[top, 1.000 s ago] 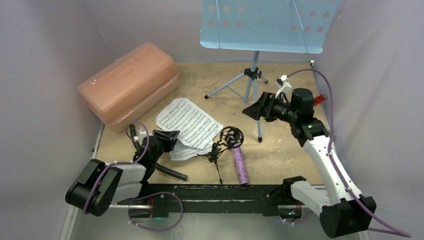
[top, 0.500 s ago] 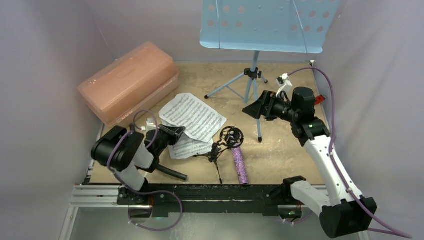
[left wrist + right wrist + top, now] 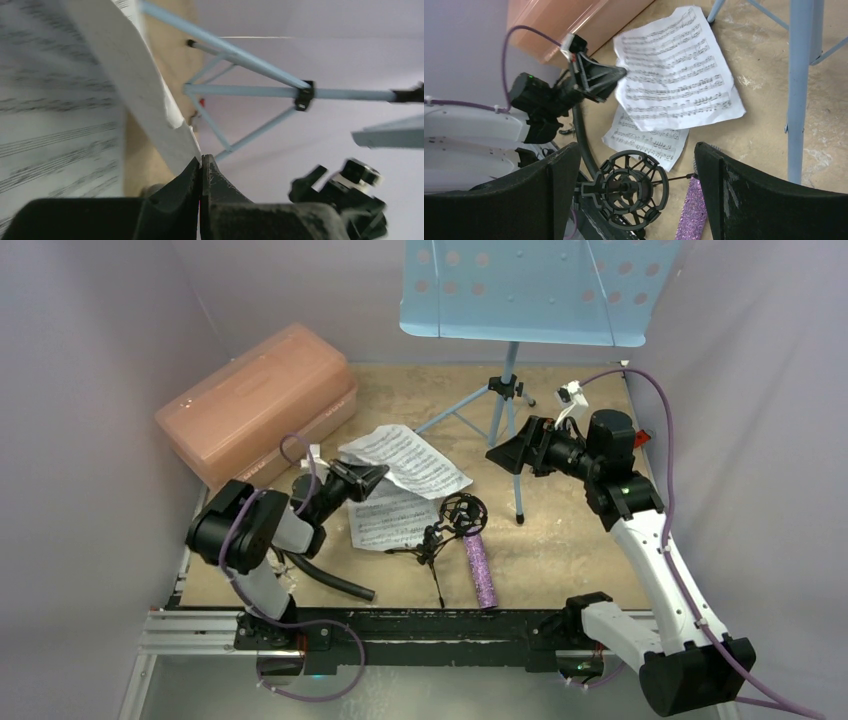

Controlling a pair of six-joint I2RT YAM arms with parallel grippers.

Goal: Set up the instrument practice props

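White top page [image 3: 410, 455] has lifted in the left gripper [image 3: 378, 474] (jaws closed).

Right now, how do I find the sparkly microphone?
Start at the tall light blue music stand at the back. Come forward to the small black mic stand; the microphone lies just right of it. It is the only purple, glittery stick.

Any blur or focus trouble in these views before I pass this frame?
Left wrist: the held sheet-music page is soft and smeared close to the lens, while the music stand legs behind it look clearer. Right wrist: the page's staves read sharp. Top external: even light, soft shadows, no harsh glare.
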